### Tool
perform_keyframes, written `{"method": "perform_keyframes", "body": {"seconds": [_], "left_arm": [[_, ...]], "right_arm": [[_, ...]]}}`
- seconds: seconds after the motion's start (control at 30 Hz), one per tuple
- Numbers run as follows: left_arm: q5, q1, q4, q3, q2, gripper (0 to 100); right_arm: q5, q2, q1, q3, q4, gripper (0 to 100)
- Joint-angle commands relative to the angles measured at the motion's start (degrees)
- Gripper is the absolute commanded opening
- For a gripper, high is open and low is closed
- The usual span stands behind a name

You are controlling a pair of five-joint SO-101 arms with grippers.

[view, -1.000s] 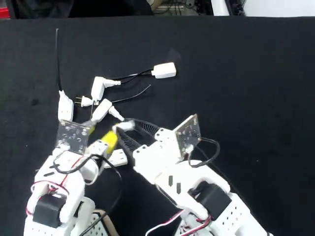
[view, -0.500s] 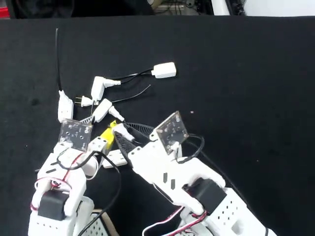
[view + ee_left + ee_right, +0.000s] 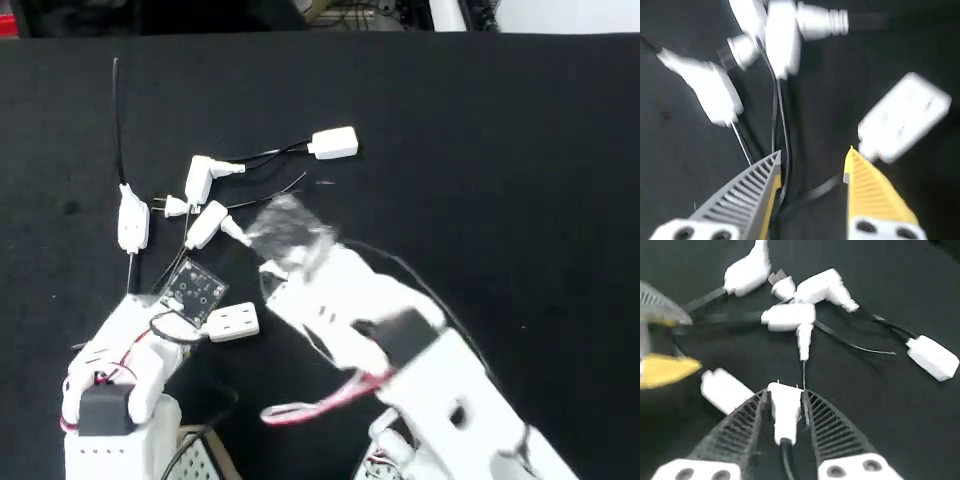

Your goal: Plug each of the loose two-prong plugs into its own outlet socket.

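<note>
1. Nearest me, the left hand (image 3: 813, 155) is moving partly open just above the black tabletop (image 3: 500, 150) and gripping nothing. Only a thin black cable (image 3: 782, 150) is running between its fingers.
2. Just right of that hand, a white socket block (image 3: 233, 321) is lying flat, close to the yellow finger but not touching it. I'm guessing the open hand is moving in to pin the block down, so it doesn't skid when a plug is pushed in.
3. A little farther in, the right hand (image 3: 785, 392) is holding a two-prong plug (image 3: 785, 412). It is clamping the body from both sides, with the prongs pointing forward and the cord trailing back between the fingers. That grip is likely leaving the prongs free to be steered at a socket face. The block is sitting near-left of them and isn't lined up yet.
4. Beyond both hands, the loose plugs (image 3: 207, 225) are lying bunched together, an angled plug (image 3: 205, 178) among them, with their cords crossing. The tangle is probably keeping them from spreading apart.
5. Farthest off, a second socket (image 3: 333, 143) is resting at the end of its cord, well apart from either hand.
</note>
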Motion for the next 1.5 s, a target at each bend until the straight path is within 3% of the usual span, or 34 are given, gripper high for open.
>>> {"method": "perform_keyframes", "body": {"seconds": [0.0,0.2,0.33,0.53,0.73,0.9,1.13,1.47], "left_arm": [[-3.6,-5.7,1.1,1.8,0.0,20],[-5.4,-16.0,1.1,4.4,-0.1,20],[-4.1,-26.5,-2.2,8.0,-0.1,20],[-2.1,-39.3,-7.0,10.9,-0.1,20],[0.0,-40.7,-7.0,10.9,-0.1,20],[0.0,-40.6,-7.0,10.9,-0.1,20],[-0.1,-40.3,-6.9,10.9,-0.1,20],[-0.1,-40.2,-6.8,10.9,-0.1,20]], "right_arm": [[19.1,11.0,-4.4,-6.3,0.3,1.2],[31.6,19.4,-12.4,-8.1,0.3,1.2],[40.5,23.6,-13.7,-9.4,0.3,1.2],[41.2,34.6,-11.1,-16.8,0.4,1.2],[41.4,42.8,-11.1,-24.2,6.4,1.2],[46.2,43.5,-10.1,-24.9,8.9,1.2],[50.7,43.9,-7.9,-24.7,9.1,1.2],[50.2,43.5,-7.5,-25.1,8.7,1.2]]}}
